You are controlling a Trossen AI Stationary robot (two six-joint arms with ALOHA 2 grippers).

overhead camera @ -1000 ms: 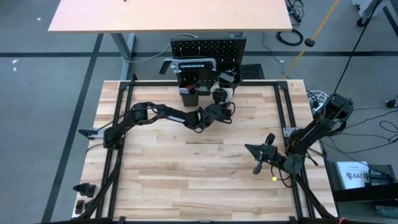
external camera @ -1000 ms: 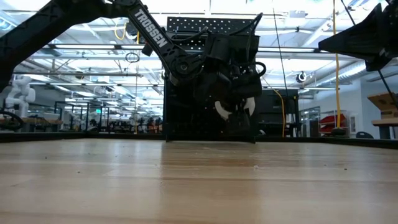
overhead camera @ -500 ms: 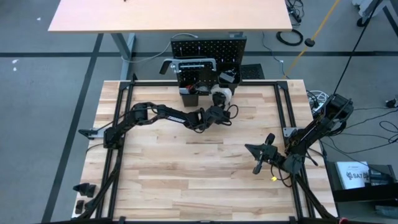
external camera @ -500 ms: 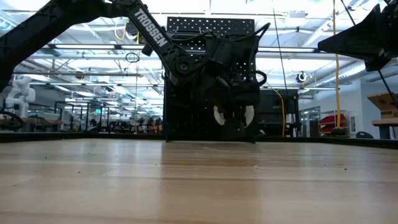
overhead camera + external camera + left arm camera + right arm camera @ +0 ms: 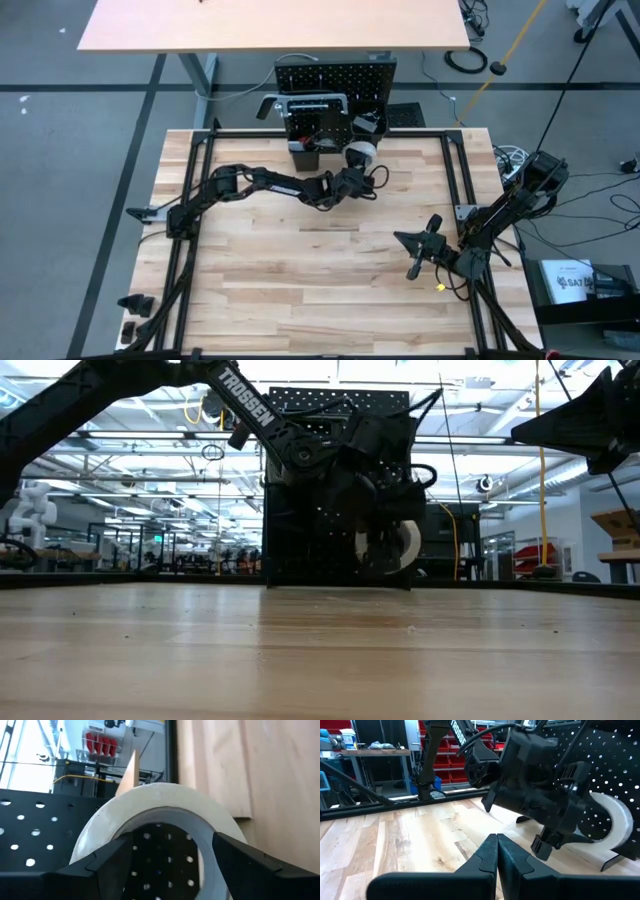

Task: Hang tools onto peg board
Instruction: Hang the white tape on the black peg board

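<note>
Tape roll held at the board
Left gripper, clamped on the white tape roll, has kept it at the peg board ahead; right gripper shut, idle

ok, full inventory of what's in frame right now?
white tape roll: one, white, held upright in the left claw, right at the peg board's front.
peg board: one, black perforated panel, upright at the table's far edge.
bins: black boxes at the board's foot; count unclear from above.
grey bar clamp: one, grey, hung across the board.
table: one, light wood, black frame rails along its sides.
second table: one, tan top, beyond the board.
left claw: fingers set apart on the tape roll, at the board.
right claw: shut, empty, waiting over the table's right side.
</note>
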